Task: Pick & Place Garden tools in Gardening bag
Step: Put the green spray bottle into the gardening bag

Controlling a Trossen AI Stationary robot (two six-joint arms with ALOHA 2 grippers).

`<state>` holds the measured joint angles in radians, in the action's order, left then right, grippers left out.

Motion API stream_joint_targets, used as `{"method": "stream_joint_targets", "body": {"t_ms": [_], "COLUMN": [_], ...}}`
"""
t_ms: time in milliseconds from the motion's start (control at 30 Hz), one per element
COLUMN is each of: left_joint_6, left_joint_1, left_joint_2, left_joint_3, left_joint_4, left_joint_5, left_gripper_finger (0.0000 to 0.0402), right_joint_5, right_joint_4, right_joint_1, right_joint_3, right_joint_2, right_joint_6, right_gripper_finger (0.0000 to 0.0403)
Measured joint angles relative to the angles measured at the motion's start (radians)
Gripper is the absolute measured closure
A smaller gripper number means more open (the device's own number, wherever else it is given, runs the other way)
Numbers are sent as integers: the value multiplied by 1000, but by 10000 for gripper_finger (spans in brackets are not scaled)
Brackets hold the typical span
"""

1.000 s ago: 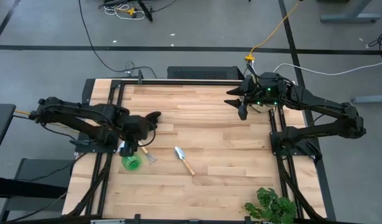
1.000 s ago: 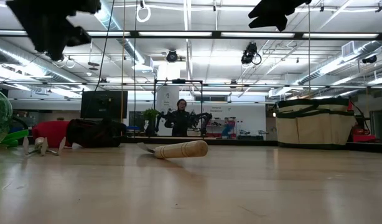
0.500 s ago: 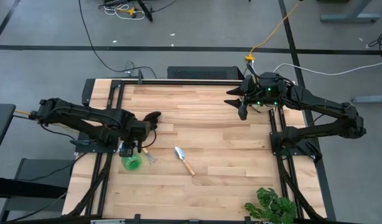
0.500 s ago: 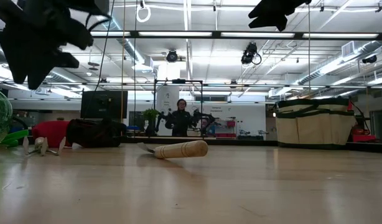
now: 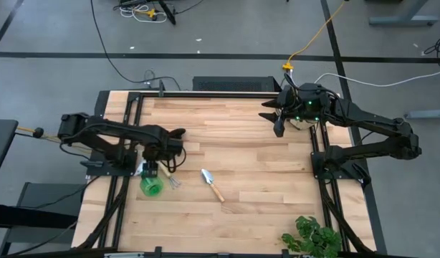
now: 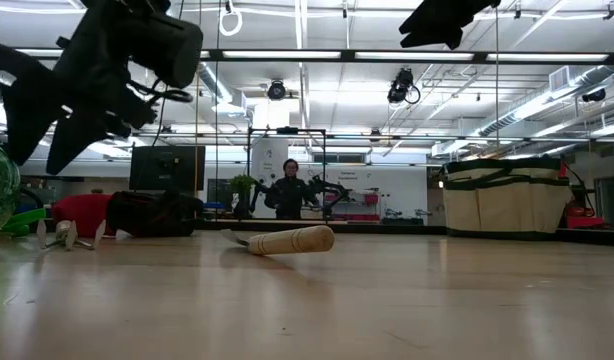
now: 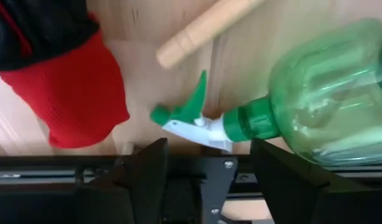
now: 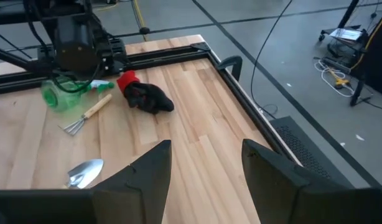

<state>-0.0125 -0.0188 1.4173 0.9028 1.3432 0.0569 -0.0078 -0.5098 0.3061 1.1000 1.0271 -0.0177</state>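
The green spray bottle [image 7: 321, 99] lies on its side near the table's left edge [image 5: 152, 187], with its white-and-green nozzle [image 7: 191, 121] toward my left gripper. My left gripper [image 7: 206, 180] hangs open just above the nozzle, pointing down, and touches nothing [image 5: 152, 169]. The red-and-black glove [image 5: 174, 136], the wooden-handled rake [image 5: 170, 180] and the silver trowel [image 5: 211, 184] lie flat on the wood. The beige bag [image 6: 502, 195] stands upright at the far right. My right gripper [image 5: 278, 120] waits open, high above the far right part of the table.
A leafy plant [image 5: 313, 236] stands at the near right corner. Black metal frame rails [image 5: 123, 143] run along both sides of the table. The far middle of the wooden top [image 5: 249, 158] is bare. A person [image 6: 290, 190] stands far beyond the table.
My left gripper has come down toward the spray bottle and the table's near edge, and has tipped its fingers downward. The bottle, rake, glove and trowel have stayed where they were.
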Motion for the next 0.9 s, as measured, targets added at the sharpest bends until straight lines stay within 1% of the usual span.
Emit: {"method": "stream_joint_targets", "body": {"t_ms": [133, 433, 733, 900], "left_joint_6": [55, 132, 158, 155], "left_joint_1": [-14, -31, -30, -29], "left_joint_2": [37, 101, 131, 129], "left_joint_3": [0, 0, 0, -32], "left_joint_4": [-3, -24, -89, -127], "left_joint_5": [-2, -21, -12, 11], "left_gripper_finger": [151, 150, 150, 150], "right_joint_5": [0, 0, 0, 0], "right_joint_4": [0, 0, 0, 0], "right_joint_1": [0, 0, 0, 0], "right_joint_3": [0, 0, 0, 0], "right_joint_2": [0, 0, 0, 0], "right_joint_6": [-11, -22, -28, -28], "right_gripper_finger": [207, 207, 207, 207]}}
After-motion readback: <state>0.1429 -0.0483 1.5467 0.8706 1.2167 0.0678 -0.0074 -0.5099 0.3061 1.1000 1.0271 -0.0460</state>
